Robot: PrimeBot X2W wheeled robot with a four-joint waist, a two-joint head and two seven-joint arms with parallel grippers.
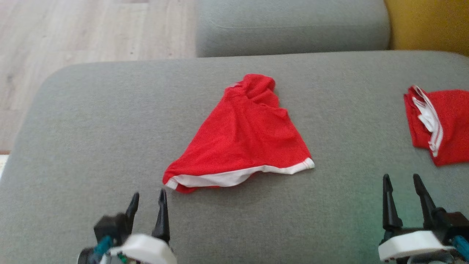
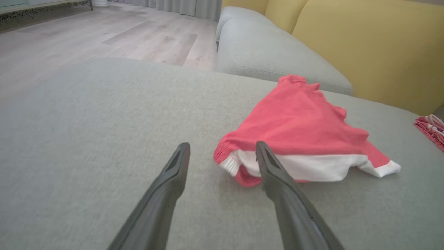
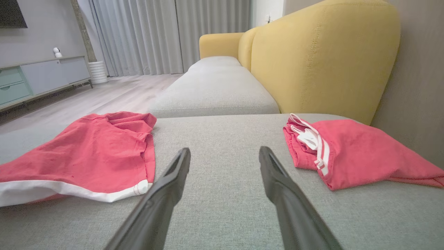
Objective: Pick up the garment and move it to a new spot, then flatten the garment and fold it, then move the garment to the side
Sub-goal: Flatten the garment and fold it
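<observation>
Left gripper (image 1: 149,193): jaws wide, empty, just near-left of garment (image 1: 245,143). Garment: red shorts, white hem, rumpled, mid grey cushion (image 1: 91,128). Right gripper (image 1: 401,176): wide, empty, near right. 2nd red garment (image 1: 450,124): far right. We judge: flatten step; nxt, pinch hem corners, spread.

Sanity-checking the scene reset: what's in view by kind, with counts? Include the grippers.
Red garments: 2, middle garment, right garment
Grey seat cushions: 2, near cushion, far cushion
Grippers: 2, left gripper, right gripper
Total: 6
</observation>
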